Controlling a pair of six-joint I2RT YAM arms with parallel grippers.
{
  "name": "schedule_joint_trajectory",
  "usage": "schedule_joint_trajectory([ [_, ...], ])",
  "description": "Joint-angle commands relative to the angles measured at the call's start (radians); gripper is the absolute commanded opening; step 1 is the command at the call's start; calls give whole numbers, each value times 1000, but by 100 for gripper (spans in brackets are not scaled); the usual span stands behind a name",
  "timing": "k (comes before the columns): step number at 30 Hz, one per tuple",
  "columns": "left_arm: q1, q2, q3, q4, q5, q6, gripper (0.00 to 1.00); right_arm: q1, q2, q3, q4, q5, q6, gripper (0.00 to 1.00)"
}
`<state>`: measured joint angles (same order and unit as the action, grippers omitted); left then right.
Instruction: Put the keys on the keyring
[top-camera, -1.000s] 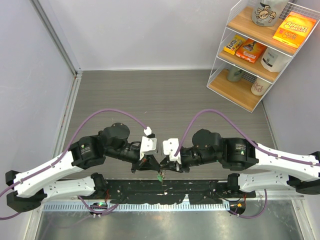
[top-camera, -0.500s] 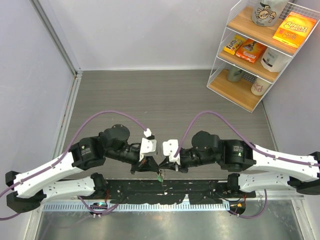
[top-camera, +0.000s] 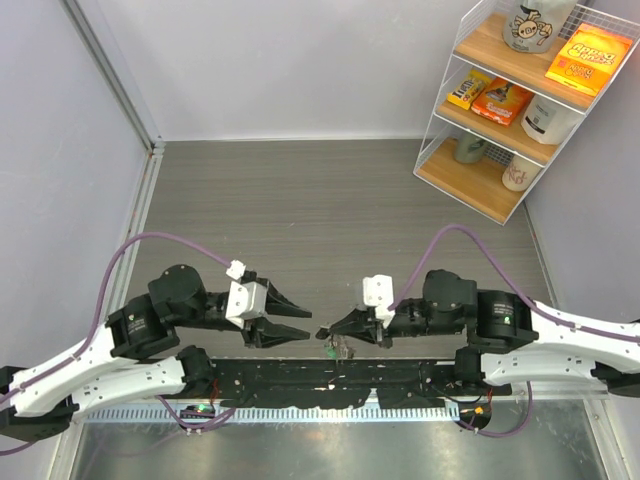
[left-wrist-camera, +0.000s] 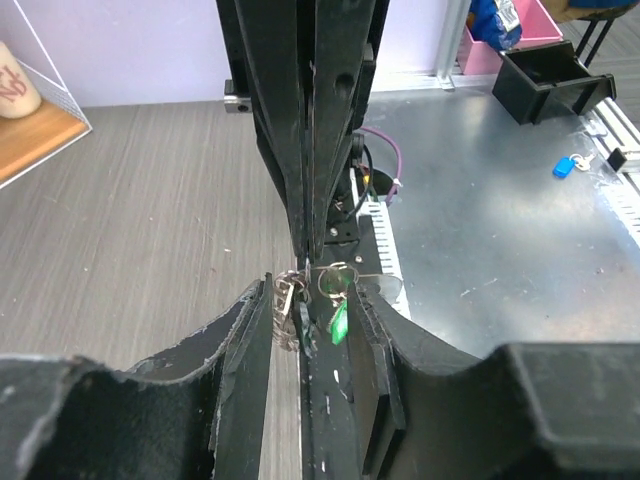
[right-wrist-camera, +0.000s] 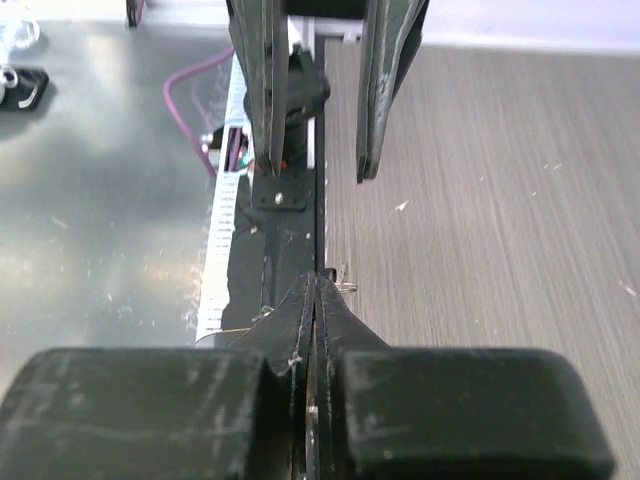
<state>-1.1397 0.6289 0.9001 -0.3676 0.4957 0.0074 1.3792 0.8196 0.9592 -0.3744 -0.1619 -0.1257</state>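
Note:
The keyring (top-camera: 331, 350), a thin metal loop with a bright green piece, hangs in the air from my right gripper's tip. In the left wrist view the ring and green piece (left-wrist-camera: 338, 300) sit beside a small bunch of silver keys (left-wrist-camera: 286, 302). My left gripper (top-camera: 308, 325) is open and empty, its jaws (left-wrist-camera: 313, 290) clear of the keys and ring. My right gripper (top-camera: 320, 332) is shut, its tip (right-wrist-camera: 318, 278) just above the ring; a bit of metal loop (right-wrist-camera: 345, 281) shows beside it. It seems to pinch the ring between its jaws.
A wire shelf rack (top-camera: 520, 100) with boxes, jars and mugs stands at the back right. A black rail (top-camera: 330, 375) and a metal plate (top-camera: 330, 450) run along the near edge. A small blue object (left-wrist-camera: 565, 165) lies on the metal plate.
Both arms have pulled apart and back from the centre. The left gripper has opened. The keyring, earlier hanging between the two close tips, now hangs from the right gripper alone.

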Motion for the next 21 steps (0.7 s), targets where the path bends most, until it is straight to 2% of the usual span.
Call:
schedule_joint_trajectory([
  [1,-5,0,-33,154,-20,-1,41,4,-69,-16,167,51,50,5],
  [13,-5,23,-79,361,-16,-30,42,4,-224,-155,423,97,92,6],
  [21,-5,77,-67,461,56,-32,44,6,-217,-142,463,48,100,5],
])
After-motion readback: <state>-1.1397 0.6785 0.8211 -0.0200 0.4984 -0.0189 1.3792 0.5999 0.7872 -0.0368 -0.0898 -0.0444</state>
